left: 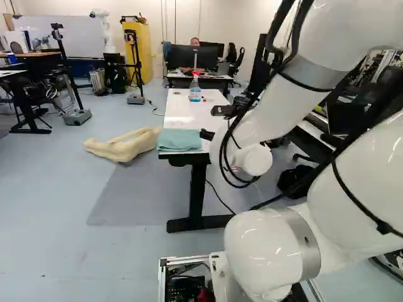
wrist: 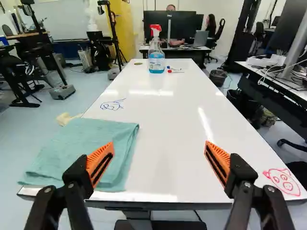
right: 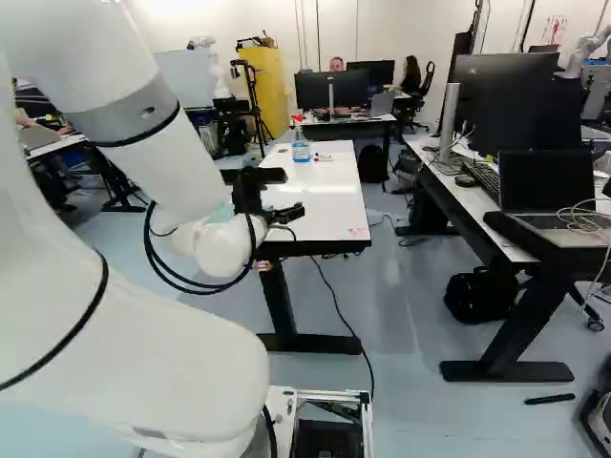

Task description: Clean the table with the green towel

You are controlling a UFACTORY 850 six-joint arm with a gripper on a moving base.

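"As the wrist view shows, the green towel (wrist: 84, 148) lies on a near corner of the white-topped table (wrist: 165, 115)."

"And the jaws?"

"The gripper (right: 292, 193) has them wide apart."

"Other features?"

"Blue scribble (wrist: 112, 105), beyond the towel; red pig-face drawing (wrist: 283, 181), opposite near corner; spray bottle (wrist: 156, 63) of blue liquid, towards the far end, markers (wrist: 175, 71) just beside it."

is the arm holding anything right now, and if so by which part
No, nothing is held: the hand is open over the table's near end, the towel lying flat by one finger.
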